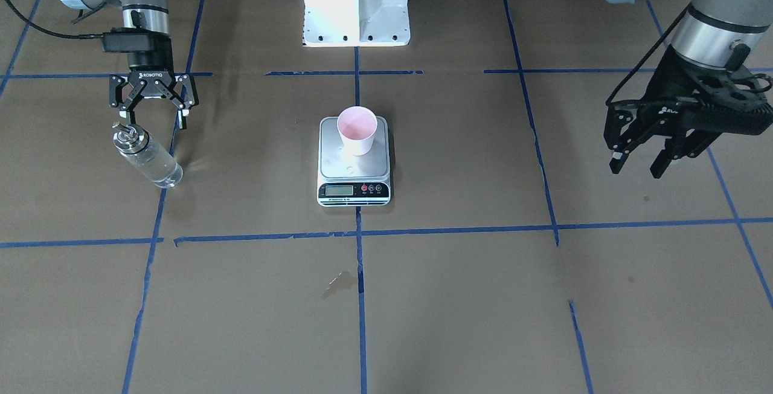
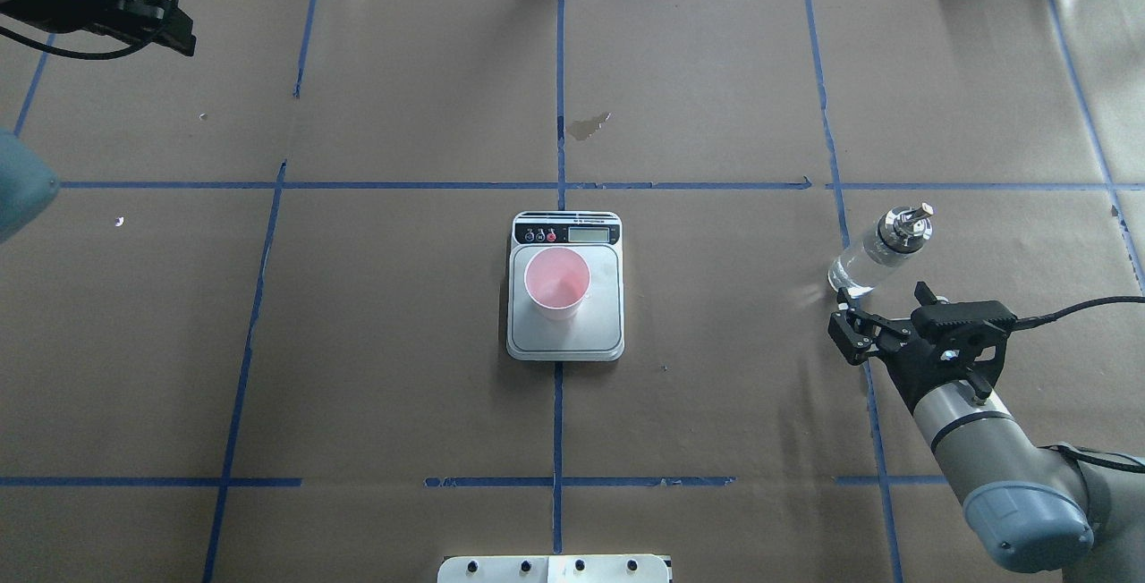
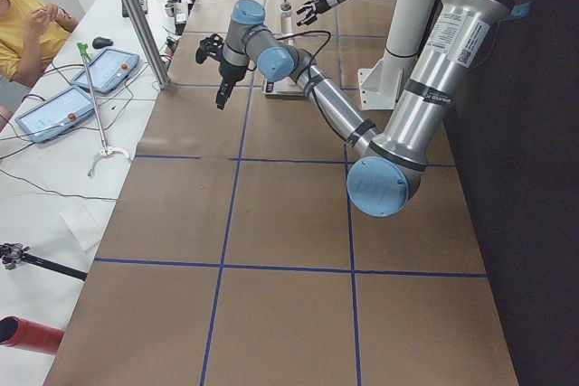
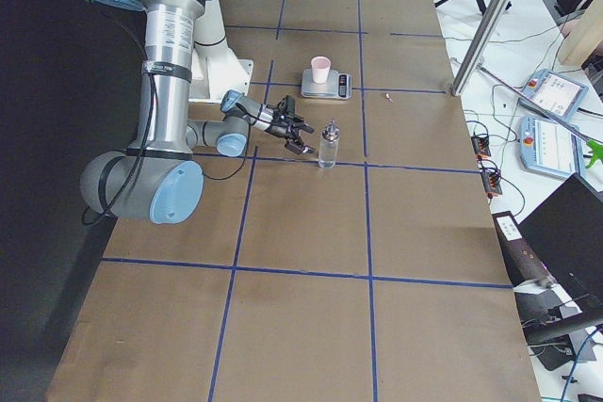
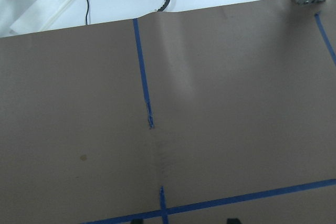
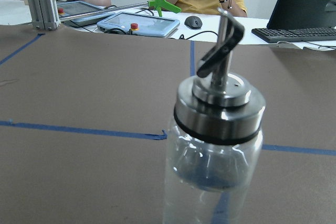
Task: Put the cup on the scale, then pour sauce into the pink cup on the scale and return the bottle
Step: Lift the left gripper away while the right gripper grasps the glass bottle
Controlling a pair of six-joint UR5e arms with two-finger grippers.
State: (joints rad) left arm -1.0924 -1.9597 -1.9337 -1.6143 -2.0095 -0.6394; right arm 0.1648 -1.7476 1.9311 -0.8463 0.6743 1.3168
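Note:
The pink cup (image 1: 357, 130) stands upright on the silver scale (image 1: 354, 170) at the table's middle; it also shows in the overhead view (image 2: 556, 283). I cannot tell if it holds liquid. The glass bottle (image 1: 147, 158) with its silver spout top stands upright on the table at my right, with clear sauce (image 1: 159, 171) in it. My right gripper (image 1: 156, 119) is open and empty, close behind the bottle on the robot's side, not around it. The bottle (image 6: 215, 150) fills the right wrist view. My left gripper (image 1: 634, 164) is open and empty, raised far from the scale.
The robot's white base (image 1: 356, 4) stands behind the scale. Blue tape lines cross the brown paper, and a small stain (image 1: 338, 282) lies in front of the scale. An aluminium post (image 4: 490, 25) and operators' tablets (image 4: 556, 91) stand beyond the table's far edge.

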